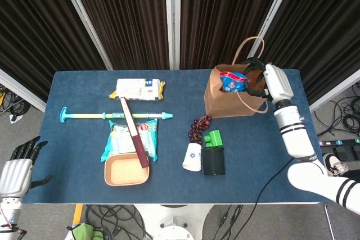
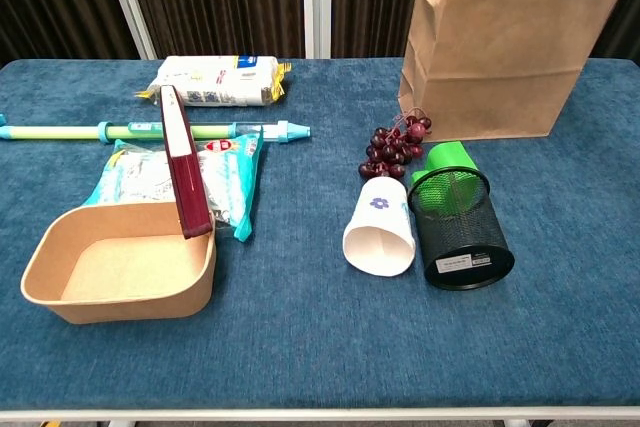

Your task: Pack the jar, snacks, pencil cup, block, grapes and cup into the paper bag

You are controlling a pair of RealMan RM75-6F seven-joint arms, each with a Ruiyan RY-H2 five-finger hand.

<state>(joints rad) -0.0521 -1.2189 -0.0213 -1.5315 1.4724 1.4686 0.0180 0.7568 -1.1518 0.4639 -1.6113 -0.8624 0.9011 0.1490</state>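
The brown paper bag (image 1: 230,102) (image 2: 500,47) stands upright at the table's back right. A blue snack bag (image 1: 230,81) lies low in its mouth. My right hand (image 1: 269,81) reaches over the bag's right rim, and its dark fingers (image 1: 252,77) have let go of the snack. In front of the bag lie dark grapes (image 1: 198,127) (image 2: 395,147), a green block (image 1: 213,137) (image 2: 447,156), a black mesh pencil cup (image 1: 214,160) (image 2: 460,227) on its side and a tipped white paper cup (image 1: 192,157) (image 2: 380,227). My left hand (image 1: 15,173) hangs open off the table's front left. No jar shows.
On the left half lie a white snack pack (image 1: 139,89) (image 2: 215,80), a teal snack pack (image 1: 130,139) (image 2: 180,177), a long teal-and-yellow rod (image 1: 112,116) (image 2: 150,130), and a tan box (image 1: 126,170) (image 2: 120,267) with a maroon bar (image 1: 134,133) (image 2: 182,157) leaning on it.
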